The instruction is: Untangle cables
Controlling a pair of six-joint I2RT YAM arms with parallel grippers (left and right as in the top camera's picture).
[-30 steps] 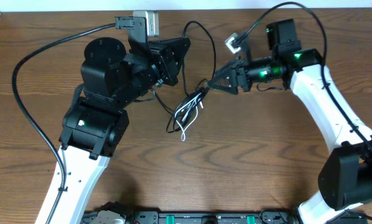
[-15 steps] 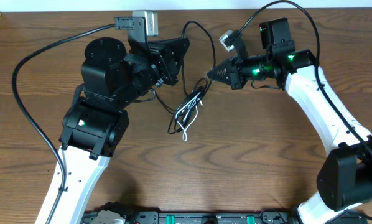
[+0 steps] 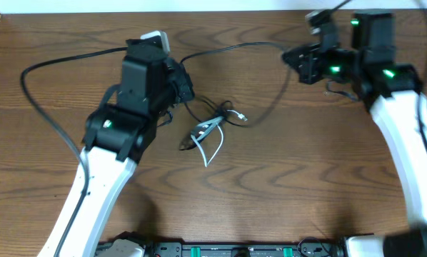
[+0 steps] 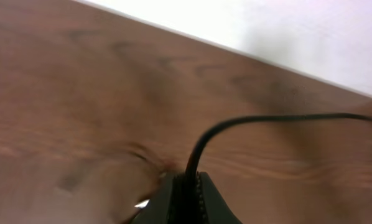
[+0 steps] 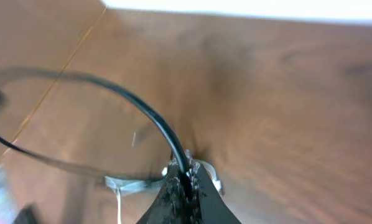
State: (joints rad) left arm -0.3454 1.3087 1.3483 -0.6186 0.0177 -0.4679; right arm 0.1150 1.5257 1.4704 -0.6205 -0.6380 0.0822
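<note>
A long black cable (image 3: 231, 48) stretches across the back of the table between both grippers. My left gripper (image 3: 183, 80) is shut on one part of it, and the cord (image 4: 248, 118) rises out of the closed jaws (image 4: 186, 186). My right gripper (image 3: 290, 56) is shut on another part, the cord (image 5: 136, 106) curving away from its tips (image 5: 186, 177). From there a slack black loop (image 3: 270, 106) drops to the tangle of white and grey cables (image 3: 208, 132) lying mid-table. A small white plug (image 3: 240, 116) sticks out of the tangle's right side.
The left arm's own thick black cable (image 3: 38, 107) arcs over the table's left side. The wooden table's far edge (image 3: 235, 8) runs just behind both grippers. The right arm (image 3: 413, 143) stands along the right side.
The right gripper shut on the black cable and drew it back and to the right. The left arm swung left. The black cable now spans between them, and the tangle shifted slightly.
</note>
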